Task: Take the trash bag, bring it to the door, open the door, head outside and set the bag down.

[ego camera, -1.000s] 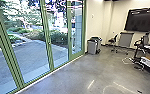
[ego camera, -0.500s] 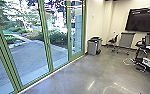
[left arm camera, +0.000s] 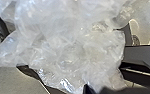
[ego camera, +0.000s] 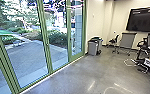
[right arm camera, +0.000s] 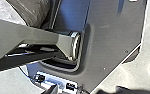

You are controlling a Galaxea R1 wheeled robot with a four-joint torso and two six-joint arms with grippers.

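One trash bag point(left arm camera: 66, 50) — translucent plastic, bunched up close at the left wrist camera, concrete floor point(ego camera: 88, 75) visible past it. Probably hanging off the left gripper point(left arm camera: 94, 88) so the right gripper point(right arm camera: 87, 87) stays free for a handle; that's a guess. Can't tell if either gripper is spread, closed or pinching the bag. Robot's indoors, green-framed glass doors point(ego camera: 47, 45) look shut, grey bins point(ego camera: 93, 47) near the far end. Carry stage, I'd say — loose plastic could snag on the frame going through.
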